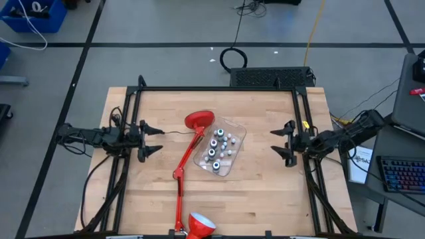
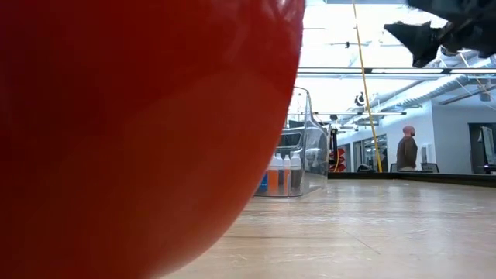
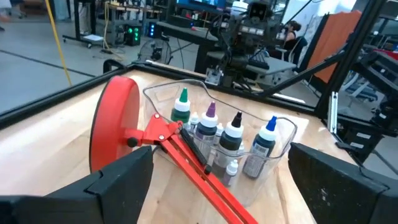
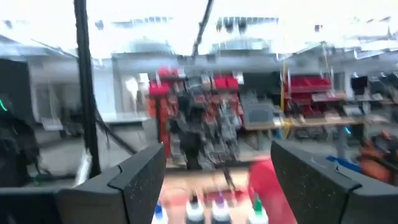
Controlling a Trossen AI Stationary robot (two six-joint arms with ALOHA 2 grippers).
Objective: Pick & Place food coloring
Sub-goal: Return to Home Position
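Inspecting the wooden table [image 1: 265,192] finds the food coloring bottles [image 1: 218,147] standing upright together inside the clear tub [image 1: 239,130], which sits near the table's middle, between the two arms. The left wrist view shows four larger dark bottles [image 3: 234,129] in the tub, tipped green, purple, black and blue in a row. Several tiny white-capped bottles [image 3: 231,169] are packed close around them. A red desk lamp [image 1: 199,120] lies on the table. One round end is just beside the tub on the left arm's side, and its jointed stem runs alongside the tub toward the near edge. Its other end sits at that edge and fills most of the low view. The left gripper [image 1: 159,140] is at the table's left edge, level with the tub and pointed toward it. Its jaws are spread wide with nothing between them. The right gripper [image 1: 273,141] is at the right edge, facing the tub from the opposite side, its jaws likewise parted and empty. Both grippers are well apart from the tub. A person [image 2: 406,149] stands in the room beyond the table, far behind the tub.
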